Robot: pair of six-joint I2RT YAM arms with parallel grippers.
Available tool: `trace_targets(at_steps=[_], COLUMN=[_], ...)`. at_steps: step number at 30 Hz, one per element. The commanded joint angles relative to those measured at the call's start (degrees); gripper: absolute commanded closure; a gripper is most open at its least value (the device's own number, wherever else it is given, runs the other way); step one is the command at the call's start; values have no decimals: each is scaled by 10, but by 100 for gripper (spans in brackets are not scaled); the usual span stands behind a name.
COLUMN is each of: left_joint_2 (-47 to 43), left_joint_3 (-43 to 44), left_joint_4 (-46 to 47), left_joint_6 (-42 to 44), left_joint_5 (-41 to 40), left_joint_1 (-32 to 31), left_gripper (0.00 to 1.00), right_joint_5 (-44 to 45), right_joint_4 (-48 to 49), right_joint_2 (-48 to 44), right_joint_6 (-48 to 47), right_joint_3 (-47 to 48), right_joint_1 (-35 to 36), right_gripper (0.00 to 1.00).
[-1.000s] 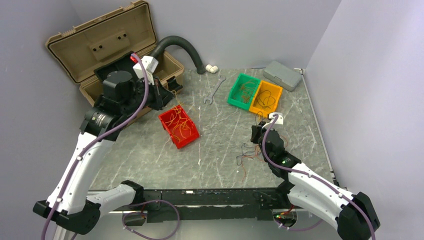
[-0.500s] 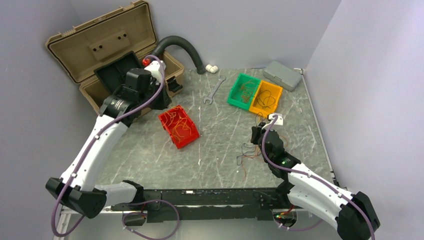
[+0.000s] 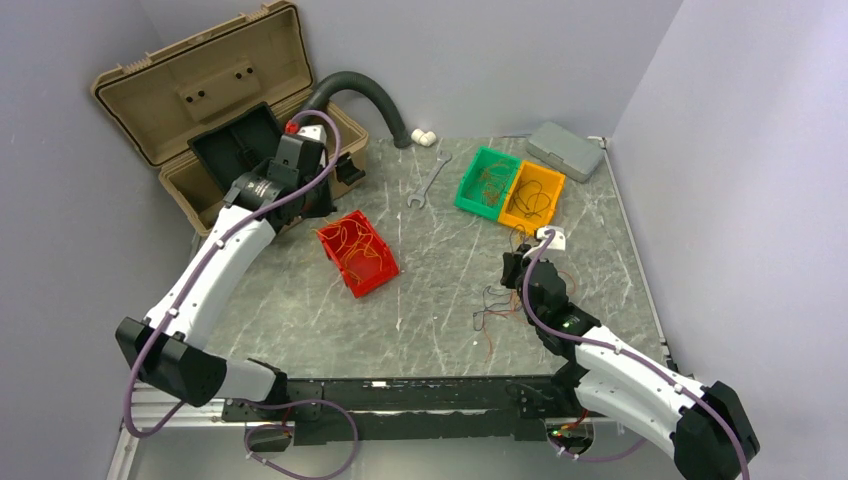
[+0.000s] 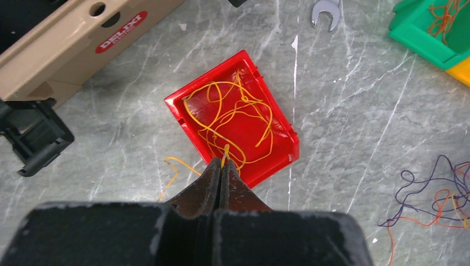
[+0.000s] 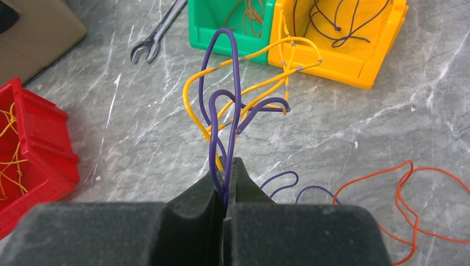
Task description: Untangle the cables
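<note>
Yellow cable [image 4: 226,150] pinched in the left tool [image 4: 221,164] above the red bin [image 4: 272,166]; right tool [image 5: 227,166] clamps purple and yellow cables [image 5: 238,88]

A wide strip of the bare grey marble table [image 3: 440,270] runs between the red plastic bin [image 3: 357,253] and the green plastic bin [image 3: 487,181]; only a flat steel wrench [image 3: 428,180] lies at its far end. The near edge in front of the red bin is bare too. On the left side, the open tan plastic toolbox [image 3: 200,80] and the left arm [image 3: 215,280] close the way. Thin cables [image 3: 492,305] lie loose on the marble just left of the right arm [image 3: 560,320], and the orange plastic bin [image 3: 532,194] stands against the green one
</note>
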Motion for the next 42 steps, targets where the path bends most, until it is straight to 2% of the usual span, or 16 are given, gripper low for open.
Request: trace_targets(at_steps=[1, 8, 19, 22, 27, 29, 31, 34, 38, 42], left_joint_2=[21, 73, 173, 186, 181, 168, 140, 108, 89, 94], left_joint_3=[3, 2, -34, -72, -184, -205, -204, -181, -171, -197], left_joint_4=[31, 78, 146, 196, 303, 310, 285, 253, 234, 243], left_joint_6=[-36, -80, -123, -126, -160, -162, -156, -133, -130, -149], left_joint_5=[26, 111, 95, 106, 114, 81, -20, -90, -104, -68], left_joint_1=[-2, -2, -2, -2, -2, -16, -39, -49, -54, -57], left_gripper=[100, 100, 100, 100, 100, 100, 100, 100, 100, 100], right_joint_5=[3, 9, 14, 14, 12, 15, 18, 16, 14, 13], right_joint_4=[25, 24, 21, 23, 30, 27, 29, 32, 36, 35], right_joint_2=[3, 1, -7, -4, -5, -7, -8, -4, 7, 8], right_joint_6=[7, 8, 8, 9, 7, 6, 5, 5, 6, 6], right_joint_3=[3, 3, 2, 2, -2, -2, -3, -4, -2, -1], right_joint_1=[-2, -1, -2, -1, -2, -3, -2, -2, -2, -2], right_gripper=[100, 100, 100, 100, 100, 100, 100, 100, 100, 100])
